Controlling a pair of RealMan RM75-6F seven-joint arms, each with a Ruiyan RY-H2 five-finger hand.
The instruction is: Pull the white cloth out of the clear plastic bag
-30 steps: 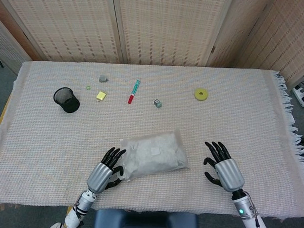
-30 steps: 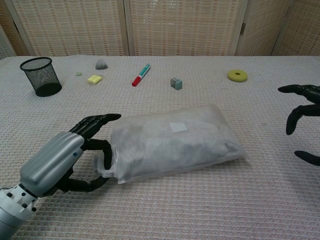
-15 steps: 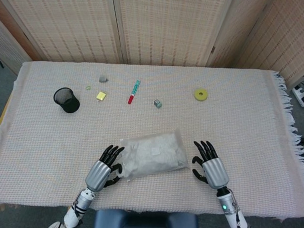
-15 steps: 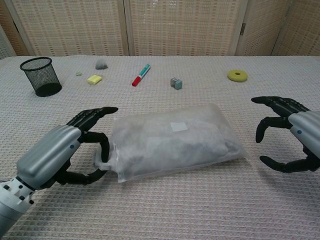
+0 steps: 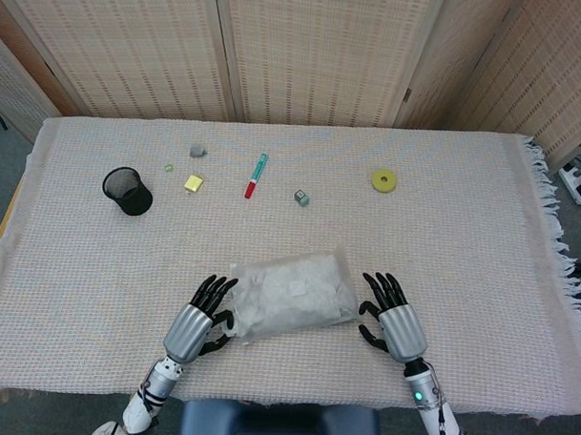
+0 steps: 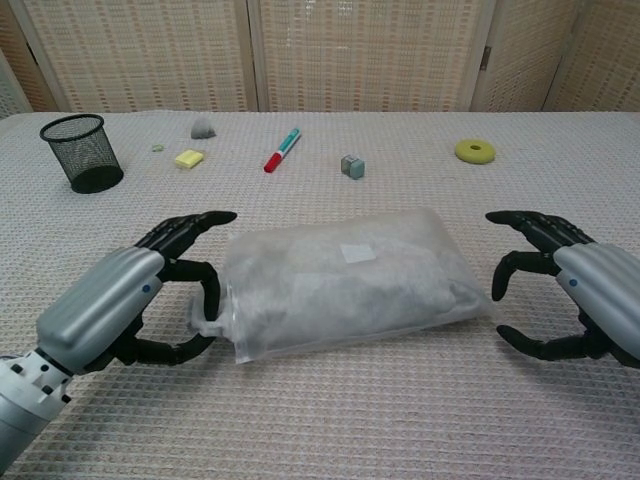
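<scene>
The clear plastic bag lies on its side near the table's front edge, with the white cloth crumpled inside it. My left hand is at the bag's left end. Its fingers are spread, and one curled finger touches the bag's loose flap; a firm grip does not show. My right hand sits just right of the bag with its fingers apart and curved, a small gap from the plastic, holding nothing.
Farther back on the woven cloth are a black mesh cup, a yellow block, a grey lump, a red-and-teal marker, a small grey cube and a yellow ring. Wicker screens stand behind the table.
My right hand has moved left, from well clear of the bag to close beside its right end. The left hand shifted only slightly. The bag has not moved.
</scene>
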